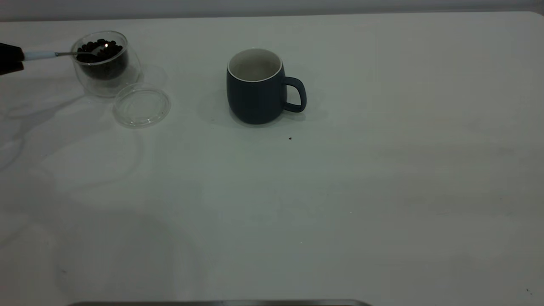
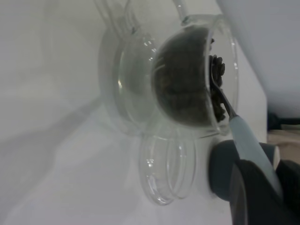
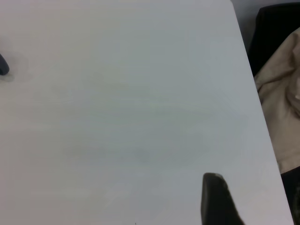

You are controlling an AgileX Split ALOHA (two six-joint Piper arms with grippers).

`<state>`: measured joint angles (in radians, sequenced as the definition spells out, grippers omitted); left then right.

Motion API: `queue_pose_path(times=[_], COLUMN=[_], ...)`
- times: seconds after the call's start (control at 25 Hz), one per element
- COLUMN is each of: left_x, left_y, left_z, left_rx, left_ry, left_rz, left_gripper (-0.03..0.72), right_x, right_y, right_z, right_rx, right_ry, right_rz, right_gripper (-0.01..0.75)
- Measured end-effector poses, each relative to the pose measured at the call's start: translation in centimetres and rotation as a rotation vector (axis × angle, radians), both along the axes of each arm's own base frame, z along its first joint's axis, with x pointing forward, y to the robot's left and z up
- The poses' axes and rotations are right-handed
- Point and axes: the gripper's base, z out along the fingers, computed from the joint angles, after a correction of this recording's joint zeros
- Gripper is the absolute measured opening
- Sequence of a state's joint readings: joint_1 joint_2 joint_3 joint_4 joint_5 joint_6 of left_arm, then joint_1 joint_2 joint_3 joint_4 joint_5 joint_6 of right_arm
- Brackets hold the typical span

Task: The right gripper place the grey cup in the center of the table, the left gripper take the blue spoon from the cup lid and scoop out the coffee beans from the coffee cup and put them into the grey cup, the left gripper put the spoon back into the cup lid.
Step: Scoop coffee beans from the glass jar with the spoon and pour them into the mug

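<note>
From the exterior view, I have the left gripper (image 1: 10, 58) at the left edge, clamped on the blue spoon (image 1: 63, 54), its bowl over the coffee beans (image 1: 101, 50) in the coffee cup (image 1: 105, 63). The cup lid (image 1: 141, 105) lies just beside that cup, and the grey cup (image 1: 257, 87) stands mid-table (image 1: 340, 191).

My left wrist view shows the spoon's handle pinched.

On the right wrist view I see one black finger (image 3: 216, 199) over bare table; I cannot tell how the right gripper's fingers stand.
</note>
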<state>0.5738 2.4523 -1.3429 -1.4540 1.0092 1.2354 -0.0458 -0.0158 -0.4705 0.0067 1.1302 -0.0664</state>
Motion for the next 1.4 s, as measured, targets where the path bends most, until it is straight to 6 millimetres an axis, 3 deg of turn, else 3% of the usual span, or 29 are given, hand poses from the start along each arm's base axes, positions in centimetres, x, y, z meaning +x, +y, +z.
queue_pose_path(times=[0.6,1.4], left_x=[-0.7,-1.2], left_y=[0.0,-0.4], left_z=[0.8,0.5], left_rx=[-0.122,-0.109], left_ry=[0.005,0.055], left_rz=[-0.036,-0.099], left_gripper=[0.131,0.131], right_x=[0.0,0.0], right_y=[0.0,0.0], right_z=[0.0,0.0], right_rx=[0.0,0.0], right_ry=[0.0,0.0], right_rz=[0.0,0.0], right_gripper=[0.358,0.358])
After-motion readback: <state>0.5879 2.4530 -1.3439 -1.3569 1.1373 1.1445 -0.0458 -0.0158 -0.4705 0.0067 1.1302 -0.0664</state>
